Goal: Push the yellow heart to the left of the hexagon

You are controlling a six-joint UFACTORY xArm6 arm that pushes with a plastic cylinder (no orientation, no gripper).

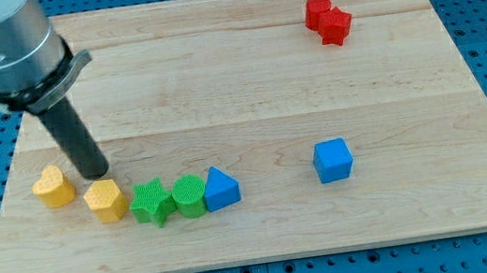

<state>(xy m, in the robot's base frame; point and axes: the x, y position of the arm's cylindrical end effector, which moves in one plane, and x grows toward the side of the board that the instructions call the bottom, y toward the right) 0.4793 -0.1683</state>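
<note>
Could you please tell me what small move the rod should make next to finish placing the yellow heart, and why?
Probably none beyond backing away: the yellow heart-shaped block already sits to the view's left of the yellow hexagon block, with a small gap. My tip stands just above that gap, close to the hexagon, so I would draw it toward the view's top to avoid nudging either block.

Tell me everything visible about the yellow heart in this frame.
The yellow heart is a small, matte, plastic-looking block lying flat on the wooden board, near the view's left edge. It is leftmost in a row of blocks, just left of the yellow hexagon, with a narrow gap. My tip sits between them, slightly above; contact is unclear.
</note>
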